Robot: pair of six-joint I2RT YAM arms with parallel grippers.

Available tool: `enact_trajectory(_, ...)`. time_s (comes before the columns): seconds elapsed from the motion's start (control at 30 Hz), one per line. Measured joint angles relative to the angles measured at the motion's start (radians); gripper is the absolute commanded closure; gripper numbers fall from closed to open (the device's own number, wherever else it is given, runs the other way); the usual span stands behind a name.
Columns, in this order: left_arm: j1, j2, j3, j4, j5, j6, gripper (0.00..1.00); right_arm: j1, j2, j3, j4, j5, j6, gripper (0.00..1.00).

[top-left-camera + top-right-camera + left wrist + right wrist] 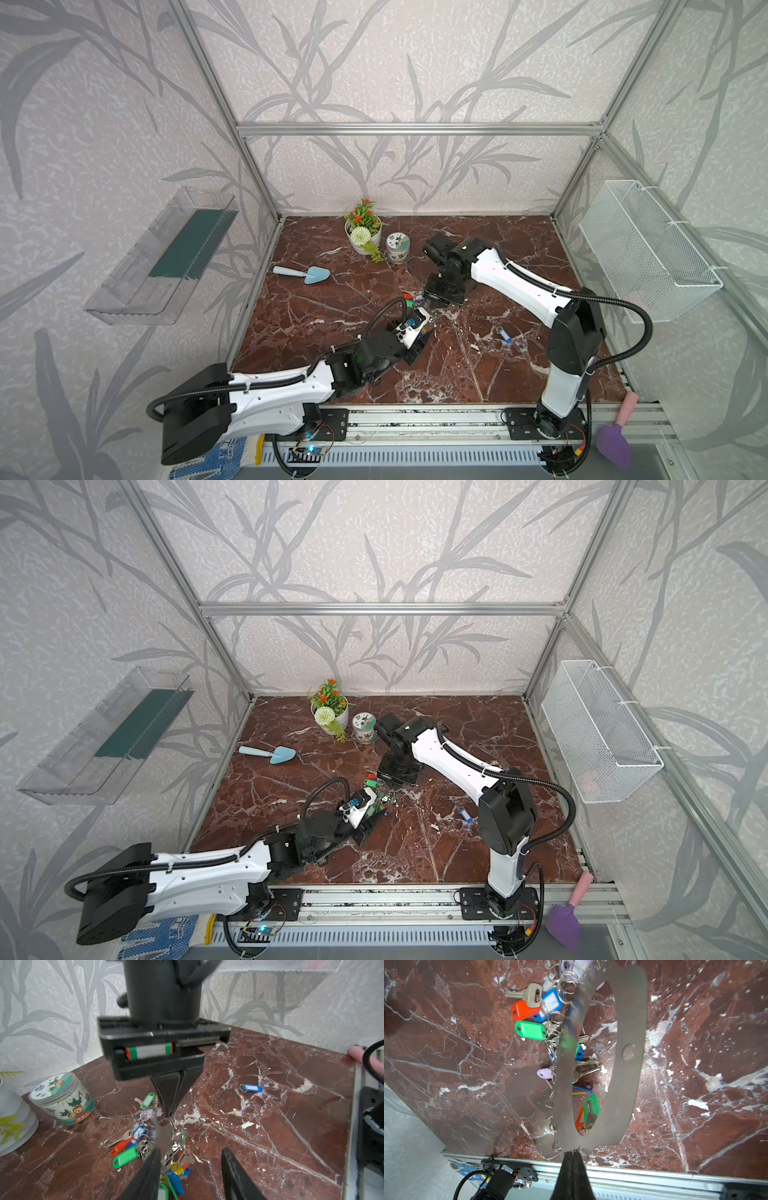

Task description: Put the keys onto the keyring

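Observation:
The keyring (627,1064), a flat grey oval plate with a large hole, is lifted by one end, and my right gripper (573,1153) is shut on its rim. From the left wrist it shows edge-on as the keyring (164,1136) below the right gripper (170,1113). Several keys hang from its small rings and rest on the marble: a green tag (530,1030), a red tag (523,1009), a blue tag (550,1002) and a lilac tag (545,1073). My left gripper (191,1167) is open at the bunch's near end, one finger (152,1169) against the hanging tags. A loose blue key (504,334) (251,1088) lies apart to the right.
A flower pot (363,232) and a printed tin (397,248) stand at the back, and a blue trowel (303,273) lies at the back left. A wire basket (648,249) hangs on the right wall and a clear shelf (162,257) on the left. A purple trowel (615,440) lies off the front right corner.

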Motion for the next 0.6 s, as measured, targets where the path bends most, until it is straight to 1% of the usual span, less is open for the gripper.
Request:
enact_trajectory(0.07, -0.001, 0.065, -0.03, 0.07, -0.015, 0.027, 0.57, -0.001, 0.0, 0.0, 0.0, -0.012, 0.008, 1.0)
enact_trajectory(0.23, -0.007, 0.2, -0.036, 0.209, -0.046, 0.051, 0.61, -0.004, 0.0, 0.0, 0.001, -0.032, 0.022, 1.0)
enact_trajectory(0.43, -0.014, 0.255, -0.045, 0.369, -0.1, 0.057, 0.64, -0.004, 0.0, -0.006, 0.007, -0.044, 0.03, 1.0)
enact_trajectory(0.6, -0.017, 0.306, -0.045, 0.448, -0.125, 0.072, 0.7, -0.004, 0.0, -0.019, 0.015, -0.056, 0.033, 1.0)
